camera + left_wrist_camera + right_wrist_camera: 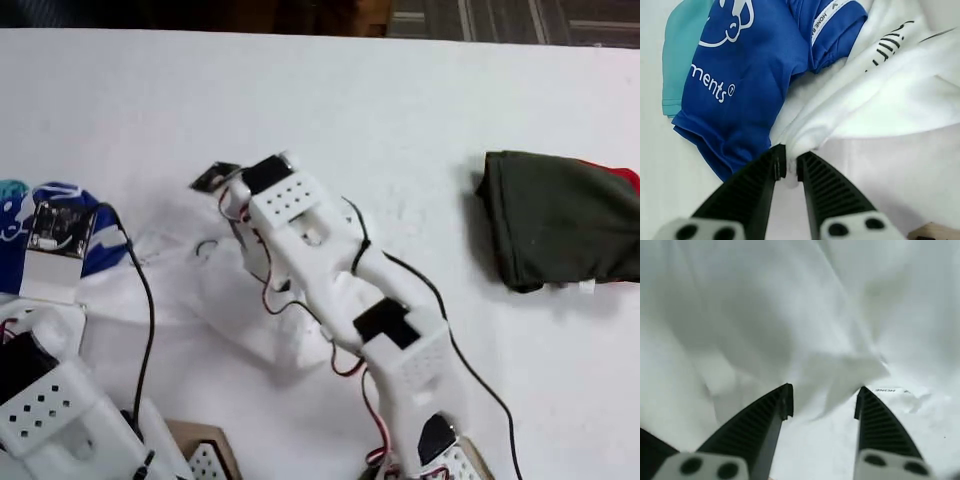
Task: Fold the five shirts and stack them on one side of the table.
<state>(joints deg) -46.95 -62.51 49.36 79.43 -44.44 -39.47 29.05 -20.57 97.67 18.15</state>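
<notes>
White and matte, the table carries several soft knit shirts. A crumpled white shirt with thin black lettering lies in loose ridges under both arms. The left tool has two black ribbed jaws. It is clenched almost shut on an edge of the white shirt, with the cloth bunched into a small fold between the jaw tips. The right tool is released, its jaws spread wide just over the white shirt. A raised wrinkle of that cloth lies between them; whether it touches either jaw cannot be told.

Touching the white shirt on the left tool's side, a rumpled royal-blue shirt with white print lies over a teal shirt. Well apart from the white shirt on its other side, a dark green shirt sits folded into a rough rectangle on a red shirt, which shows along one edge.
</notes>
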